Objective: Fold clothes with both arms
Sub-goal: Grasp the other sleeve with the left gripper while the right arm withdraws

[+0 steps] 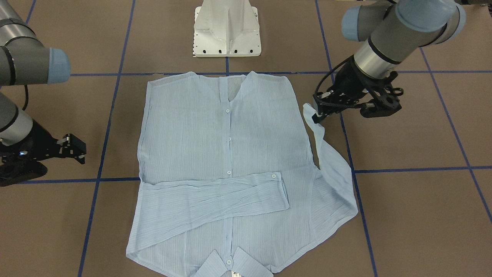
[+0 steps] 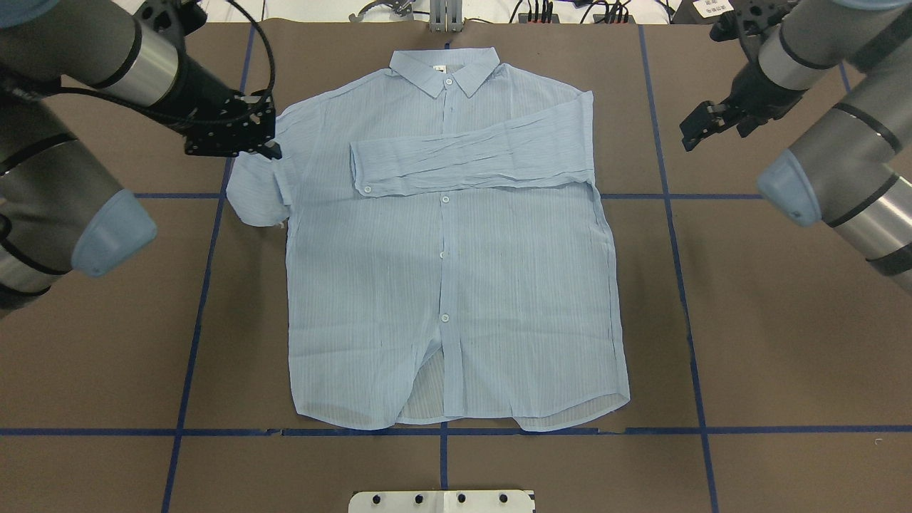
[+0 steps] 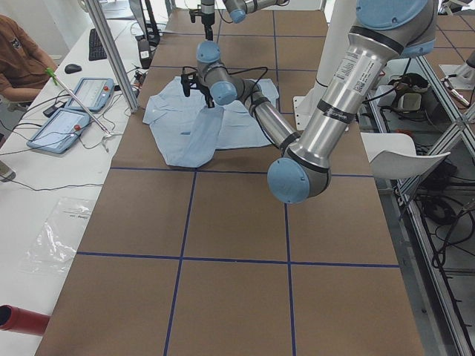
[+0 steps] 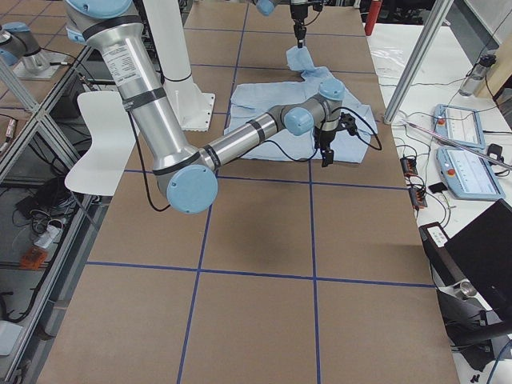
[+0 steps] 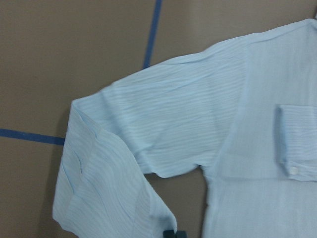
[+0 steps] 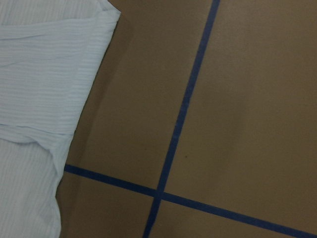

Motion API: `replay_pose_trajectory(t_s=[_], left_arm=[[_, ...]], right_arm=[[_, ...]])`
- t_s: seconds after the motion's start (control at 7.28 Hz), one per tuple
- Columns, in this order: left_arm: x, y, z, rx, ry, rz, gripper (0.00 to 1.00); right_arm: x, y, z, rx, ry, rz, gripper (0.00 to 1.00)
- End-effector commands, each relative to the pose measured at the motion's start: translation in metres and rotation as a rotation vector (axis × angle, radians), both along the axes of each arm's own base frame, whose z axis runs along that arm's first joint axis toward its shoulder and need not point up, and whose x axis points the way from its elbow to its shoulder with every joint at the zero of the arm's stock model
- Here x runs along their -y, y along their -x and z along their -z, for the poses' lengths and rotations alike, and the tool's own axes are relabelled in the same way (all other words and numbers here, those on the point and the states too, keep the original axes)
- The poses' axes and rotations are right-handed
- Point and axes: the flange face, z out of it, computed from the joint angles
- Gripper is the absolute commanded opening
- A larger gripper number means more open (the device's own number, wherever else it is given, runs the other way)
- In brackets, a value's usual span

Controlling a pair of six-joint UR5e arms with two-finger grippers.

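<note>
**Left gripper holds loose sleeve**

Front view: left gripper [image 1: 317, 116] clamps the sleeve [image 1: 330, 161] cuff. The shirt [image 1: 215, 146] lies flat on the bench [image 1: 415, 215], inward of it.
Overhead: right gripper [image 2: 690, 134] spread, empty, well apart past the shirt's far side.

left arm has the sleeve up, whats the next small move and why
Probably carry the left gripper across over the shirt front, toward the robot's right. It holds the left sleeve cuff raised, and the right sleeve already lies folded across the chest, so this one likely follows.
</note>
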Motion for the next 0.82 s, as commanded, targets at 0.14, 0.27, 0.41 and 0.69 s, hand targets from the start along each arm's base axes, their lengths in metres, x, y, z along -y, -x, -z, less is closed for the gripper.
replay_pose_trajectory(t_s=[0.14, 0.27, 0.41, 0.69], left_arm=[[0.031, -0.031, 0.095, -0.115, 0.058, 0.018, 0.0], [0.04, -0.038, 0.094, -0.154, 0.071, 0.033, 0.0], [0.048, -0.044, 0.091, -0.188, 0.106, 0.051, 0.0], [0.055, -0.048, 0.104, -0.221, 0.182, 0.082, 0.0]], right_arm=[[-0.003, -0.032, -0.019, 0.013, 0.002, 0.01, 1.0], [-0.004, -0.033, -0.02, 0.013, 0.004, 0.01, 1.0], [-0.003, -0.034, -0.019, 0.014, 0.003, 0.008, 1.0], [-0.005, -0.035, -0.022, 0.012, 0.008, 0.005, 1.0]])
